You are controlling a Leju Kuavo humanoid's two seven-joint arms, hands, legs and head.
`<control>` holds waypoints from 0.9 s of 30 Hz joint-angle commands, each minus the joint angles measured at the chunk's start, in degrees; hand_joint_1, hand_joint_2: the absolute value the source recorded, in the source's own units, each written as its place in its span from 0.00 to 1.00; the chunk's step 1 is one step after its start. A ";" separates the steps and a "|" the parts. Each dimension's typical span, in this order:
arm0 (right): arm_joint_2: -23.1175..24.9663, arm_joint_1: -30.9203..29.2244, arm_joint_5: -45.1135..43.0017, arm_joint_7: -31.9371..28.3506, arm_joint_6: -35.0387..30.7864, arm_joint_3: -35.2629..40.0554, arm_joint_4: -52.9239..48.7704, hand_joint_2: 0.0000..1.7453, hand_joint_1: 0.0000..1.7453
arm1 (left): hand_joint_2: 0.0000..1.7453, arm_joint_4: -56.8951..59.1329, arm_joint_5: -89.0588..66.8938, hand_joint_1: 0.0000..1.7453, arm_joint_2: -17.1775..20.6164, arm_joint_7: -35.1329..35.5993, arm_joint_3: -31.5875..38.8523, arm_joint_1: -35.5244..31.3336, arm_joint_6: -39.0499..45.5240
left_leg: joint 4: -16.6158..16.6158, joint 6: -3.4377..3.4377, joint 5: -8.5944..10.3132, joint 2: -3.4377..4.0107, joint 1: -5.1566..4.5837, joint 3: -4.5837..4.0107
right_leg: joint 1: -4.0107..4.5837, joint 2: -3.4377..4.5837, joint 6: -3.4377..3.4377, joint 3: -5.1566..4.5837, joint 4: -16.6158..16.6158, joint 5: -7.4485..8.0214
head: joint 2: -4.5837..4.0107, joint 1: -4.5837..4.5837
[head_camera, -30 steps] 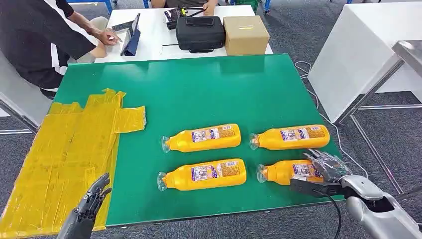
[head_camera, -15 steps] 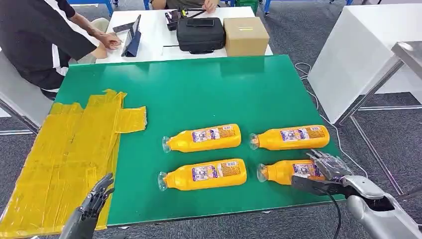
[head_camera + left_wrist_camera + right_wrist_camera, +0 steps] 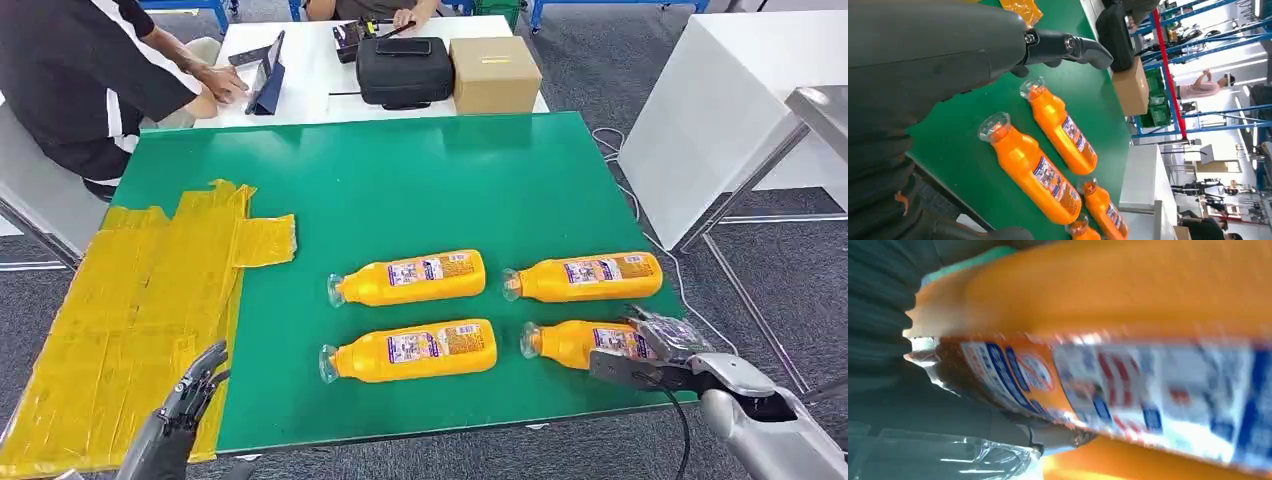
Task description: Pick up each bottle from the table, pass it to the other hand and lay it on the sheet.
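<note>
**Right hand wrapped on the nearest orange bottle**

Lying on its side on the green table top, clear cap pointing toward the yellow sheet: an orange plastic bottle with a blue-and-white label, its base end inside the right hand. Fingers curled over the labelled end, thumb underneath on the near side; bottle resting on the table, gripped. Up close from the right wrist, same label pressed against the dark fingers.

Just beyond the right hand, a second orange bottle, lying parallel and apart. Further toward the left hand, two more: a near orange bottle and a far orange bottle, both on their sides, caps the same way.

Well apart across the table, the crinkled yellow plastic sheet, spread over the corner and overhanging the edge. Above its near edge, the left hand, fingers spread and holding nothing.

Beyond the green table: a white table carrying a black case and a brown cardboard box. A person in a black top seated at it.
</note>
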 commanded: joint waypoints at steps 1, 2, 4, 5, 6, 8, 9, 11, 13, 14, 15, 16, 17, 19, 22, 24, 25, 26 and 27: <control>3.42 0.83 1.02 -0.27 -2.98 4.43 7.08 1.00 0.89 | 1.00 2.27 -0.67 0.00 -0.31 -0.14 -0.05 -0.02 0.48 | -0.14 -0.11 0.06 -0.20 0.08 0.12 | 0.06 -0.02 -0.01 0.21 -0.25 0.06 | 0.02 0.00; 3.25 0.67 1.25 -0.42 -3.88 4.70 6.75 1.00 0.91 | 1.00 1.94 -0.71 0.00 -0.20 -0.15 -0.08 0.37 0.69 | -0.18 -0.14 0.10 -0.31 0.09 0.08 | 0.06 -0.07 0.00 0.20 -0.31 0.08 | 0.02 0.02; 3.26 1.14 0.96 -0.59 -5.44 4.40 5.69 1.00 0.99 | 1.00 1.60 -0.66 0.00 -0.06 -0.16 -0.16 0.72 1.01 | -0.16 -0.14 0.07 -0.22 0.10 0.11 | 0.07 0.04 0.02 0.24 -0.33 0.09 | 0.00 0.02; 3.53 1.82 2.40 -0.54 -9.04 3.84 4.41 1.00 0.99 | 1.00 1.38 -0.64 0.00 -0.07 -0.10 -0.14 1.01 1.46 | -0.10 -0.09 0.01 -0.09 0.07 0.19 | 0.06 0.08 0.05 0.31 -0.24 0.05 | 0.00 0.02; 3.83 1.88 2.91 -0.61 -10.30 3.90 4.07 1.00 1.00 | 1.00 1.17 -0.67 0.00 -0.23 -0.04 -0.03 1.23 1.81 | -0.13 -0.14 0.02 -0.09 0.09 0.17 | 0.07 0.15 0.03 0.28 -0.28 0.09 | 0.00 0.00; 4.08 1.82 3.01 -0.51 -10.37 4.07 3.72 1.00 1.00 | 1.00 0.98 -0.69 0.00 -0.19 -0.02 -0.07 1.42 1.87 | -0.11 -0.11 0.01 -0.03 0.08 0.22 | 0.07 0.15 0.04 0.30 -0.26 0.09 | 0.00 0.02; 4.42 2.33 2.63 -0.79 -12.00 3.46 2.73 1.00 1.00 | 1.00 0.87 -0.68 0.00 -0.13 0.15 -0.13 1.44 2.10 | -0.12 -0.13 0.03 -0.02 0.08 0.17 | 0.06 0.19 0.03 0.24 -0.25 0.11 | 0.00 0.00; 5.30 4.81 0.79 -2.72 -16.52 1.75 -0.73 1.00 1.00 | 1.00 0.66 -0.65 0.00 -0.25 0.29 -0.26 1.97 2.66 | -0.10 -0.10 0.01 0.07 0.08 0.21 | 0.07 0.21 0.03 0.27 -0.23 0.10 | 0.00 0.02; 5.67 8.06 -1.78 -3.87 -19.28 0.26 -6.30 1.00 1.00 | 1.00 0.31 -0.81 0.00 -0.32 0.38 -0.68 2.47 3.26 | -0.07 -0.07 -0.04 0.14 0.08 0.23 | 0.07 0.22 0.00 0.32 -0.20 0.10 | 0.00 0.02; 5.65 9.76 -2.14 -3.91 -20.53 -0.14 -9.43 1.00 1.00 | 1.00 0.09 -0.96 0.00 -0.44 0.52 -0.90 2.73 3.71 | -0.08 -0.12 0.01 0.09 0.07 0.13 | 0.06 0.23 -0.01 0.20 -0.19 0.13 | 0.00 0.04; 5.93 10.89 -2.37 -3.66 -22.19 -0.54 -11.73 1.00 1.00 | 1.00 -0.07 -1.08 0.00 -0.39 0.53 -1.20 2.91 4.04 | -0.05 -0.04 -0.05 0.14 0.05 0.23 | 0.04 0.21 0.01 0.29 -0.15 0.08 | 0.00 0.00; 6.27 12.01 -3.52 -3.84 -23.27 -0.94 -13.91 1.00 1.00 | 1.00 -0.22 -1.08 0.00 -0.29 0.53 -1.52 3.06 4.04 | -0.07 -0.09 -0.03 0.09 0.04 0.17 | 0.03 0.21 -0.01 0.20 -0.14 0.07 | 0.00 0.00; 6.42 13.18 -5.02 -4.07 -23.92 -1.16 -16.20 1.00 1.00 | 1.00 -0.17 -1.08 0.00 -0.13 0.53 -1.89 3.05 3.98 | -0.08 -0.15 -0.04 0.04 0.04 0.10 | 0.03 0.23 -0.05 0.14 -0.13 0.05 | 0.00 0.00; 6.74 15.29 -7.59 -4.44 -26.03 -1.59 -20.15 1.00 1.00 | 1.00 0.18 -1.06 0.00 0.21 0.52 -2.59 2.80 4.17 | -0.06 -0.09 -0.07 0.00 0.02 0.17 | 0.02 0.16 -0.01 0.24 -0.10 0.03 | 0.02 -0.02; 6.48 16.10 -7.84 -4.08 -26.23 -1.46 -21.47 1.00 1.00 | 1.00 0.41 -1.06 0.00 0.23 0.52 -2.75 2.65 4.28 | -0.05 -0.11 -0.06 -0.22 0.01 0.00 | 0.01 -0.01 -0.01 0.28 -0.07 -0.01 | 0.02 -0.02; 6.29 16.26 -8.28 -3.82 -26.27 -1.52 -21.59 1.00 1.00 | 1.00 0.57 -1.05 0.00 0.40 0.52 -2.87 2.47 4.31 | -0.04 -0.01 0.02 -0.15 0.02 -0.19 | 0.03 0.05 0.02 0.48 -0.06 0.02 | 0.00 0.00; 6.17 17.41 -8.64 -3.96 -27.12 -1.71 -23.53 1.00 1.00 | 1.00 1.01 -1.05 0.00 0.86 0.51 -3.27 2.16 4.25 | -0.06 -0.04 -0.02 -0.15 0.02 -0.14 | 0.04 0.09 0.01 0.53 -0.08 -0.01 | 0.00 -0.04; 5.84 19.17 -11.64 -5.20 -27.79 -1.72 -26.38 1.00 1.00 | 1.00 1.65 -0.08 0.00 1.73 -0.33 -4.06 1.89 4.25 | -0.07 -0.07 -0.05 -0.17 0.00 -0.11 | 0.02 0.10 0.01 0.55 -0.08 -0.05 | 0.00 -0.02; 5.37 21.48 -15.60 -6.95 -28.92 -1.78 -29.73 1.00 1.00 | 1.00 2.82 1.62 0.00 3.00 -1.33 -5.18 1.59 4.39 | -0.04 0.00 0.03 -0.22 -0.02 -0.24 | 0.00 -0.06 0.03 0.41 -0.02 -0.01 | 0.00 -0.02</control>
